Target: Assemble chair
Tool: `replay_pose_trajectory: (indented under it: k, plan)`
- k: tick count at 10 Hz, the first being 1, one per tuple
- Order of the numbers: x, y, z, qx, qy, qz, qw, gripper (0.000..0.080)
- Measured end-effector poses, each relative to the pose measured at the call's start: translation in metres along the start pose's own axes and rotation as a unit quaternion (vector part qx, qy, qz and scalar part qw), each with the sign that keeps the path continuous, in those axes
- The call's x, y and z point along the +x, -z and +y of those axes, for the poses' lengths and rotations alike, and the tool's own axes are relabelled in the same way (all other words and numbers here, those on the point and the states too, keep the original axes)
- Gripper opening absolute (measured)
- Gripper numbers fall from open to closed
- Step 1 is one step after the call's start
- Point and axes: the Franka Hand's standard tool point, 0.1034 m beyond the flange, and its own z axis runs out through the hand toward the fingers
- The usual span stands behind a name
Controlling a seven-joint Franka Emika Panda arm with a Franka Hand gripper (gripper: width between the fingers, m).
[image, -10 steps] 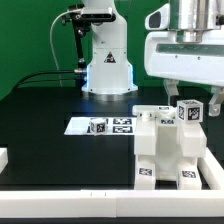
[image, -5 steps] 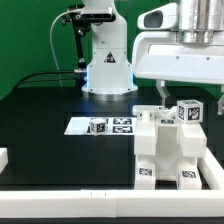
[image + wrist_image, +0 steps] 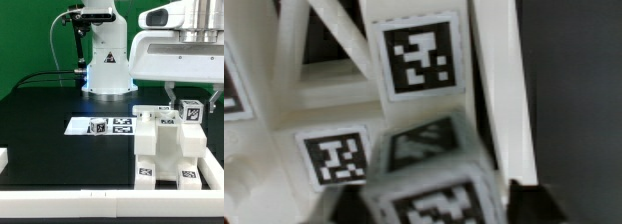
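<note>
One chair [image 3: 165, 150], mostly built by the look of it: a chunky white block of joined slabs standing at lower right of the exterior view, against the white border rail [image 3: 70, 180]. Tags on several faces. A small tagged piece [image 3: 190, 111] at its upper right looks not yet seated. Gripper [image 3: 182, 98] hangs just over that piece; grasping or not, cannot tell.

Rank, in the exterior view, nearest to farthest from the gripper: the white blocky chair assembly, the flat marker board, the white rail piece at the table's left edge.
1. White blocky chair assembly: directly under the gripper.
2. Flat marker board: farther toward the exterior view's left, mid-table.
3. White rail piece: far left edge.
</note>
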Motion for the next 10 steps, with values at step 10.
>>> replay_pose_trajectory:
  k: [10]
  plan:
    - [-0.0013,-0.0012,-0.0016,0.018,-0.43,-0.017,0.903,0.0282]
